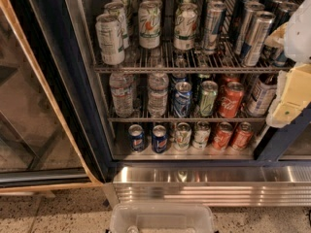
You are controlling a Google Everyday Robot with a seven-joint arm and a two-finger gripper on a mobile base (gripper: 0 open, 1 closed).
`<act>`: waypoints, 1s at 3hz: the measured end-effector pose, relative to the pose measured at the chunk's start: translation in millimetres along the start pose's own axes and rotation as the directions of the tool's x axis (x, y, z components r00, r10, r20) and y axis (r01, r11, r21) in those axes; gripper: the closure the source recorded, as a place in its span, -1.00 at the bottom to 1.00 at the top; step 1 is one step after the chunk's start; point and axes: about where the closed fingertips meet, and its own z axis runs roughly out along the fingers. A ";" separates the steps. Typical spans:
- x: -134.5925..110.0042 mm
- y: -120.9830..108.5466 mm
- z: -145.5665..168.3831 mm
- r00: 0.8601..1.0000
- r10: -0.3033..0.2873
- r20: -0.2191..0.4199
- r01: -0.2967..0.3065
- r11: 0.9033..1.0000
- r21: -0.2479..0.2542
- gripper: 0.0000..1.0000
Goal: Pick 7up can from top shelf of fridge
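- Fridge (pixel 209 184) front open; top shelf (pixel 194 70) reachable straight in.
- 7up can (pixel 111 38) at front left: door frame (pixel 80 57) close on its left, narrow gap to logo can (pixel 149 24) on its right, more cans just behind.
- Gripper (pixel 291 96) at right edge, before slim cans (pixel 255 35), well apart from 7up can.

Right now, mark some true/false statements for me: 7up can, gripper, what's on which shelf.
1. The 7up can stands at the left end of the top shelf. True.
2. The gripper is around the 7up can. False: it is at the right edge of view, apart from the can.
3. The water bottles stand on the top shelf. False: they are one shelf lower.
4. The slim silver-and-blue cans stand on the top shelf's right side. True.
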 end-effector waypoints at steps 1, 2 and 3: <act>0.0 0.0 0.0 1.000 0.000 0.000 0.000 1.000 0.000 -1.00; -10.9 -12.2 13.8 0.998 -0.003 0.059 0.002 1.000 0.014 -1.00; -33.6 -32.0 33.3 0.984 -0.009 0.177 0.001 0.999 0.049 -1.00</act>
